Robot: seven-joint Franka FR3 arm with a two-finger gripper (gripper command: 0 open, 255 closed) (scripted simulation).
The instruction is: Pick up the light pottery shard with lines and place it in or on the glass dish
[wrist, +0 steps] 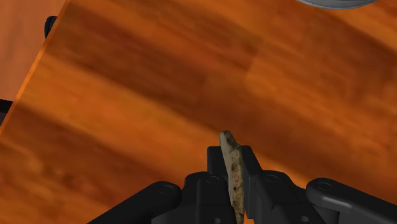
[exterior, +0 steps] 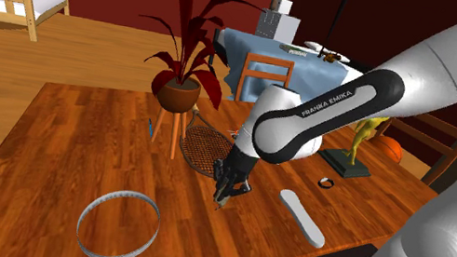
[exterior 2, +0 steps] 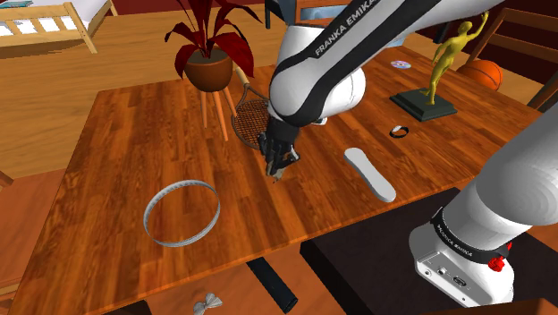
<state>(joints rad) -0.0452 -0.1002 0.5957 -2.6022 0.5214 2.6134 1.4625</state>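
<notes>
Main risk: the shard (wrist: 232,167) slips or twists out. I hold it edge-on, it's thin, and its tip sticks out past my fingers (wrist: 216,162), so a fast swing could pivot it in the pinch.

Second risk: I'm low over the table (exterior: 56,133) and can't tell if the tip clears the wood. Going sideways before lifting could snag it and knock it loose.

Third risk: the dish (exterior: 81,222) is a low clear ring, well apart from me toward the shoulder view's lower left. Letting go too high could bounce the shard out. Coming in too low could clip the rim.

Shard position: squarely between the two fingers of my gripper (exterior: 224,199), which is clamped on its flat faces. It runs roughly in line with the fingers, tip pointing toward the table.
</notes>
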